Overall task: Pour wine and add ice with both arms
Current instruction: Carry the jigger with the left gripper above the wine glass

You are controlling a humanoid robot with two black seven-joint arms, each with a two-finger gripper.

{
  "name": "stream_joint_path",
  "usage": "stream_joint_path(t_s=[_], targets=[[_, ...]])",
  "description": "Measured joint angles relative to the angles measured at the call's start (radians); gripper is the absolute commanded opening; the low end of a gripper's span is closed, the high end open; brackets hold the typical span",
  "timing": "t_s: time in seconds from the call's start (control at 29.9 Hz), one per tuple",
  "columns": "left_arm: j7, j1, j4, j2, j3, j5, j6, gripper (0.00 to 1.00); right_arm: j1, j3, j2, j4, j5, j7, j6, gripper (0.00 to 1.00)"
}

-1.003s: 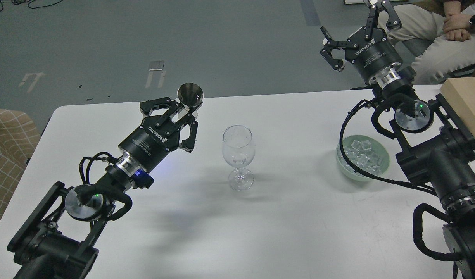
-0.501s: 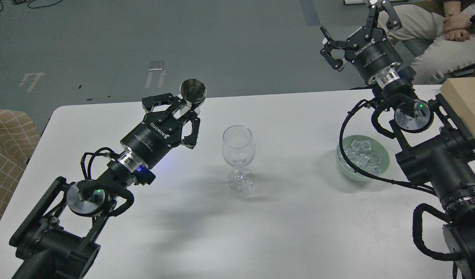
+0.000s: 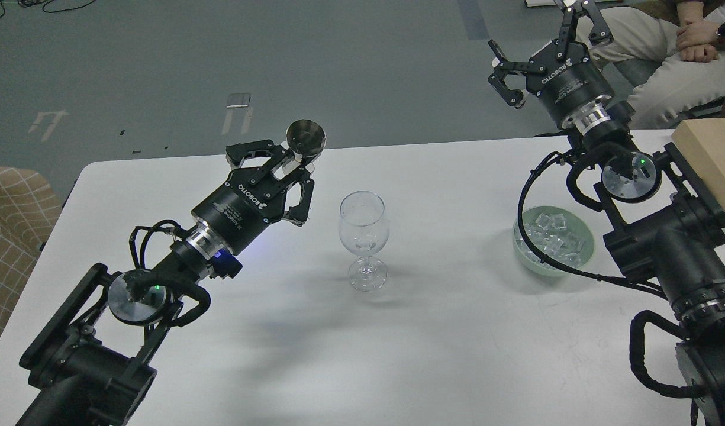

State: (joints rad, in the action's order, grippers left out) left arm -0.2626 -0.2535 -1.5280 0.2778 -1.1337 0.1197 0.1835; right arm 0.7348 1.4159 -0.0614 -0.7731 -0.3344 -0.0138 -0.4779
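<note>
A clear stemmed wine glass (image 3: 363, 236) stands upright mid-table, empty. My left gripper (image 3: 291, 168) is shut on a small steel jigger (image 3: 305, 140), held upright, up and to the left of the glass. No wine stream shows. Ice cubes (image 3: 553, 234) lie in a pale green bowl (image 3: 527, 262) at the right. My right gripper (image 3: 537, 50) is open and empty, raised beyond the table's far edge, above and behind the bowl.
The white table (image 3: 433, 355) spans the view. A pale wooden block (image 3: 708, 157) lies at the right edge. A seated person (image 3: 670, 53) is behind the right arm. A tan checked seat (image 3: 13, 225) stands at the left.
My left gripper has carried the jigger to the right and slightly up, closer to the wine glass. The right arm has stayed nearly still.
</note>
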Motion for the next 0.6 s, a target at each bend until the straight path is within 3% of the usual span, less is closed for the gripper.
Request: stream_joint_path(t_s=[0.6], targets=[[-0.001, -0.028, 0.025, 0.000, 0.002, -0.021, -0.001, 0.01, 0.000, 0.000, -0.001, 0.000, 0.000, 0.000, 0.001, 1.00]])
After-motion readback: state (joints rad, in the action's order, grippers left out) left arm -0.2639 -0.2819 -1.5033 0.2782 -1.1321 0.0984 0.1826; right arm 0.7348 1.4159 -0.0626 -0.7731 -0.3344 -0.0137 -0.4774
